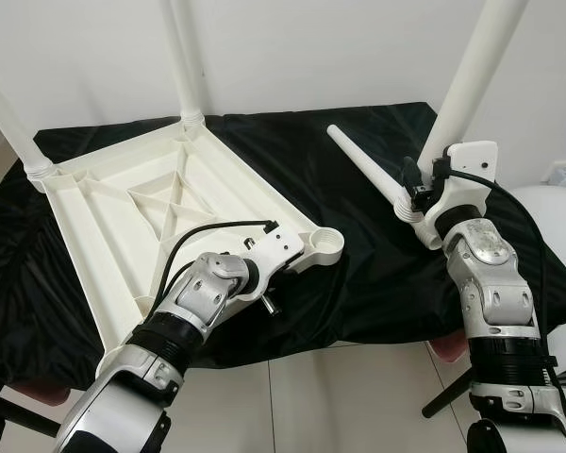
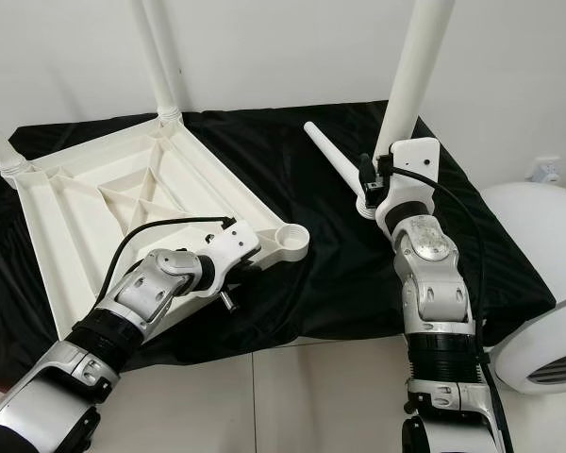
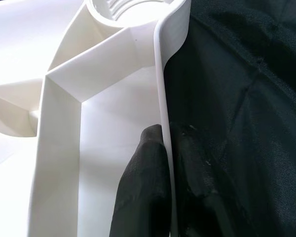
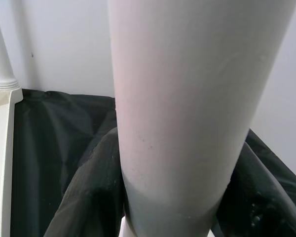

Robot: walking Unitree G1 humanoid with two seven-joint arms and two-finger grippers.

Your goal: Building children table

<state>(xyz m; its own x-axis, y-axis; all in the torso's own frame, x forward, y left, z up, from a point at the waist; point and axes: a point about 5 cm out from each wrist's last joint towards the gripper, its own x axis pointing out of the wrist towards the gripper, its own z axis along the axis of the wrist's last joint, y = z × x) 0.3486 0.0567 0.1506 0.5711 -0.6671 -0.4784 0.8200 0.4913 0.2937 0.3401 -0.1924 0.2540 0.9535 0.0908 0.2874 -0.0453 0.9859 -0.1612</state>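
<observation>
From the head camera, the upturned white tabletop [image 1: 141, 212] lies underside-up on the black cloth [image 1: 358, 283], with two legs already standing in its far corners, and its empty corner socket [image 1: 326, 243] is the landmark for everything here. The left gripper [image 1: 281, 253] sits just beside that socket on its near side, clamped on the tabletop's side rim. Well apart from the socket, on the robot's right, the right gripper [image 1: 423, 189] holds a white table leg [image 1: 472, 71] near its lower end, the long axis rising steeply away from the cloth and leaning slightly outward; the leg's threaded foot points down, so it must travel left toward the socket, and the right arm is the one placed to do that. A loose leg [image 1: 373, 175] lies flat on the cloth between held leg and socket, slanting away from it, and looks likely to obstruct a low sweep; above the cloth the room looks open. In the left wrist view, two black fingers [image 3: 143, 187] pinch the thin rim wall [image 3: 164, 98], one on each face, the socket just beyond. In the right wrist view, the fingers [image 4: 89, 197] wrap both sides of the held leg, closed on it.
</observation>
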